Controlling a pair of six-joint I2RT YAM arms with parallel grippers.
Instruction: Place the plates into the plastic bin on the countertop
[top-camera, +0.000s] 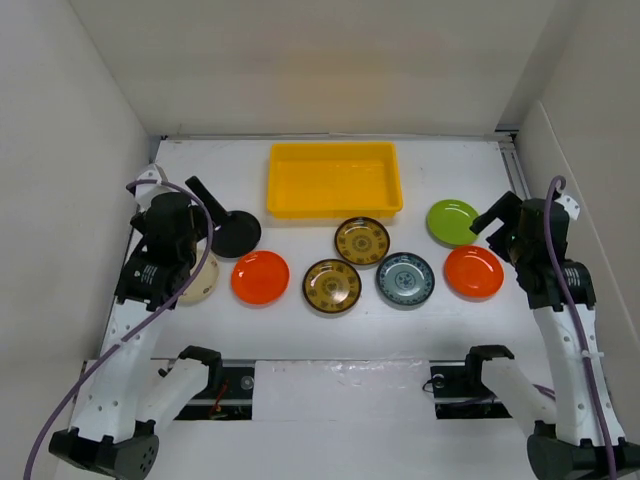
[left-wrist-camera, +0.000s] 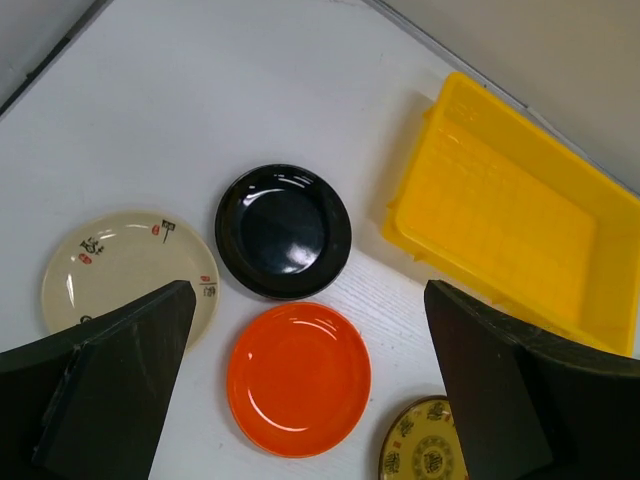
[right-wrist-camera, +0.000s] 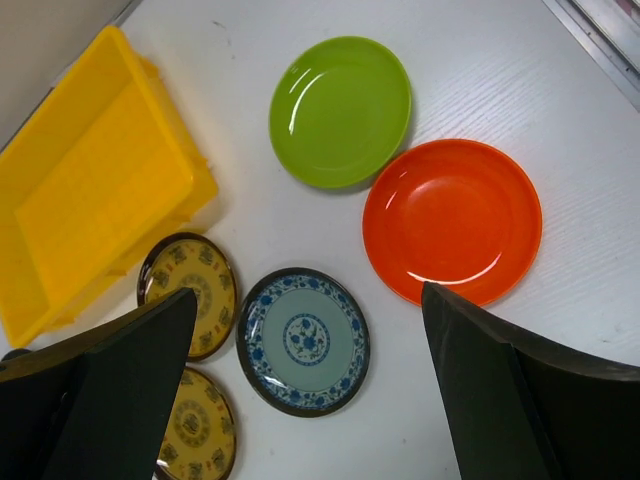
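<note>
The yellow plastic bin (top-camera: 334, 211) stands empty at the back middle of the white countertop (top-camera: 300, 340). In front of it lie the plates: black (top-camera: 237, 233), cream (top-camera: 200, 278), orange (top-camera: 260, 277), two brown-gold (top-camera: 361, 241) (top-camera: 331, 286), blue-grey (top-camera: 405, 279), a second orange (top-camera: 473, 271) and lime green (top-camera: 452, 221). My left gripper (top-camera: 205, 215) is open and empty above the cream and black plates; its wrist view shows the orange plate (left-wrist-camera: 299, 380) between the fingers (left-wrist-camera: 110, 380). My right gripper (top-camera: 498, 228) is open and empty above the lime and orange plates; the blue-grey plate (right-wrist-camera: 303, 340) lies between its fingers (right-wrist-camera: 530, 400).
White walls (top-camera: 70, 200) close in the left, back and right sides. A metal rail (top-camera: 330, 378) with the arm bases runs along the near edge. The bin also shows in the left wrist view (left-wrist-camera: 520, 220) and the right wrist view (right-wrist-camera: 90, 180).
</note>
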